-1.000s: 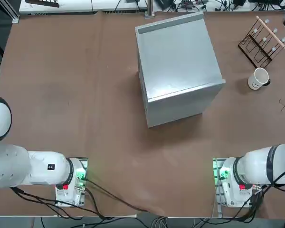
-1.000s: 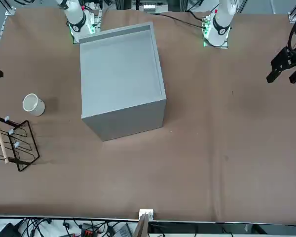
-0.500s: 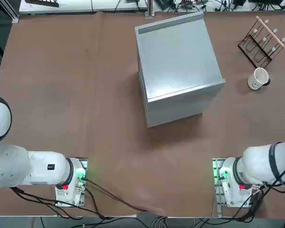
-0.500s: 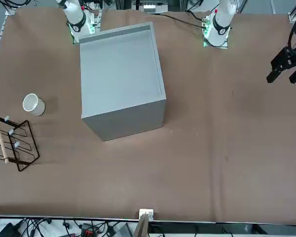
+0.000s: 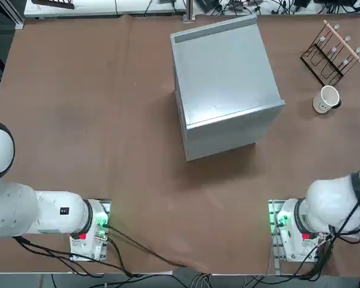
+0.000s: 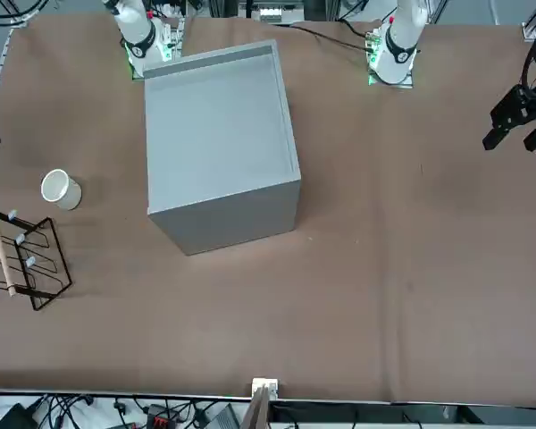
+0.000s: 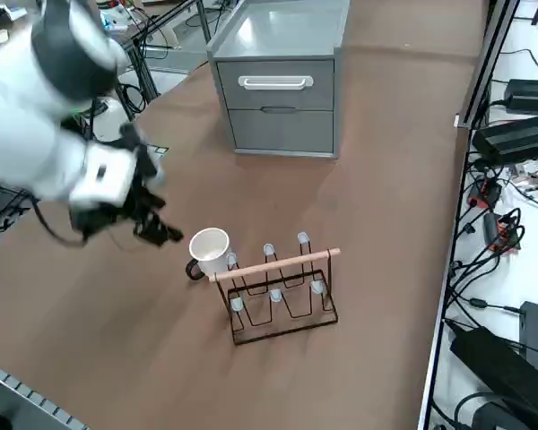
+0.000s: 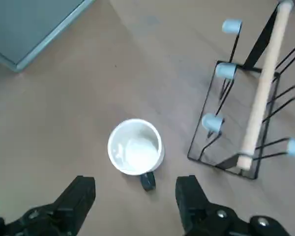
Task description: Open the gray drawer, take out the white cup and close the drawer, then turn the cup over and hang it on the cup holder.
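Note:
The white cup stands upright on the brown table, mouth up, with a dark handle. It also shows in the top view as the cup and in the side view as the cup. My right gripper hovers above and just to one side of it, open and empty, as the gripper shows. The cup holder stands right beside the cup; its pegs are bare. The gray cabinet has two drawer fronts, both shut, and the upper gray drawer has a pale bar handle.
The cabinet fills the table's middle. The cup holder sits at the far right corner near the table edge. Cables and boxes lie beyond that edge. Open brown tabletop stretches left of the cabinet.
My right arm has swung further toward the table's right edge, and its dark gripper has left the top view's far right corner. Cup, cup holder and cabinet have not moved.

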